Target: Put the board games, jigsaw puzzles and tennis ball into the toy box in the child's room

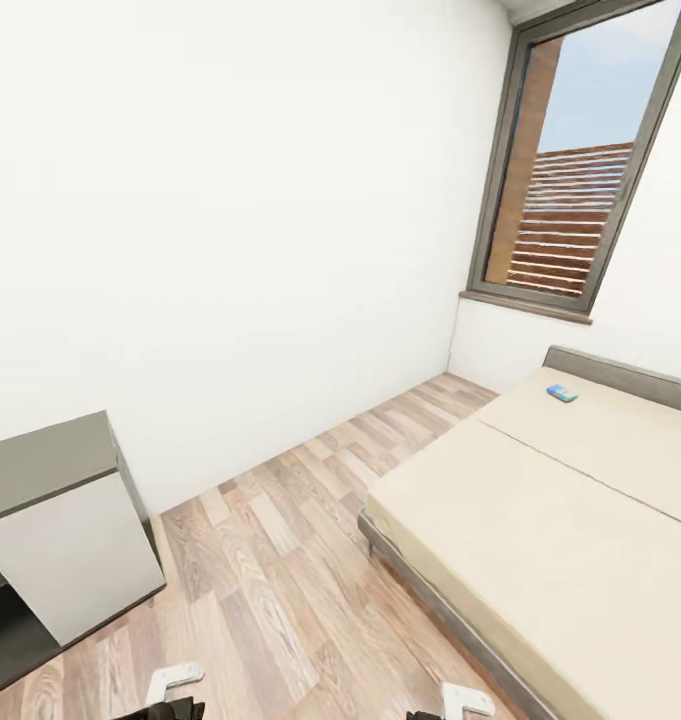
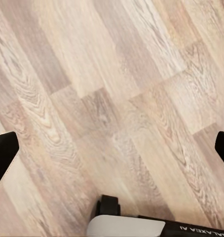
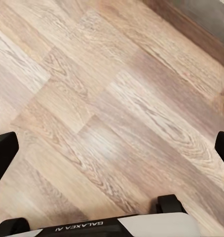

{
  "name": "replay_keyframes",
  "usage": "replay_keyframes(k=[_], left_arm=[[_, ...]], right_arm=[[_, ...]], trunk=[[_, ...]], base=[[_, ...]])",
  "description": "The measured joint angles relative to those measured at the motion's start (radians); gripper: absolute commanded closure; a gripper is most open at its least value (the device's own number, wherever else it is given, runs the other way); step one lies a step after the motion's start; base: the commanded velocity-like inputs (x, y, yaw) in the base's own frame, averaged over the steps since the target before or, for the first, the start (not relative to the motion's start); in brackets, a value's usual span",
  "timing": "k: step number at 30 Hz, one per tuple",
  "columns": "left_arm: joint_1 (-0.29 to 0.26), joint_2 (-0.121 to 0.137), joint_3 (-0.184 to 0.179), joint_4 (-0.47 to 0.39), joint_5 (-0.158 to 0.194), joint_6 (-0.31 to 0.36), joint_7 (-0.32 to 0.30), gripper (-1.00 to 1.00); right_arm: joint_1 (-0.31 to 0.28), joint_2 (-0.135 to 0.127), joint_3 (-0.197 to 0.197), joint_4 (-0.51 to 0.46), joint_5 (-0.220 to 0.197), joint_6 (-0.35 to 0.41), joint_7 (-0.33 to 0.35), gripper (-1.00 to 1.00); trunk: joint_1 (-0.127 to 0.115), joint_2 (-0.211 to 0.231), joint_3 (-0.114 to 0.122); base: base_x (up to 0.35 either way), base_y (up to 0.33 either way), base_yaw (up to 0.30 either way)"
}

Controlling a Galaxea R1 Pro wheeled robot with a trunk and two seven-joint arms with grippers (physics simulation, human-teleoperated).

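Blue board game [image 1: 562, 393] sits at 1 o'clock on the bed [image 1: 540, 520]; looks light, stiff, flat, so we'd pinch its long edges. Left gripper [image 2: 112, 148] and right gripper [image 3: 112, 148] spread wide, empty, over wood floor [image 1: 280, 560].

Bright, even daylight; sharp renders, wide-angle tilt at edges.

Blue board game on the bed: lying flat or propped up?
Flat. The blue board game lies face-up on the beige bed, close to the grey headboard, with nothing touching it.
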Motion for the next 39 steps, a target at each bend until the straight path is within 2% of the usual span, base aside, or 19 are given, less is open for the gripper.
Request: replay_keyframes(k=[17, 39], left_arm=[[0.000, 0.001, 0.000, 0.000, 0.001, -0.024, 0.000, -1.00], [0.000, 0.000, -0.001, 0.001, 0.000, -0.026, 0.000, -1.00]], right_arm=[[0.000, 0.000, 0.000, 0.001, 0.002, -0.003, 0.000, -1.00], [0.000, 0.000, 0.000, 0.005, 0.002, -0.003, -0.001, -1.00]], trunk=[[0.000, 0.000, 0.000], [0.000, 0.000, 0.000]], base=[[0.310, 0.147, -0.056], [0.242, 0.258, -0.262]])
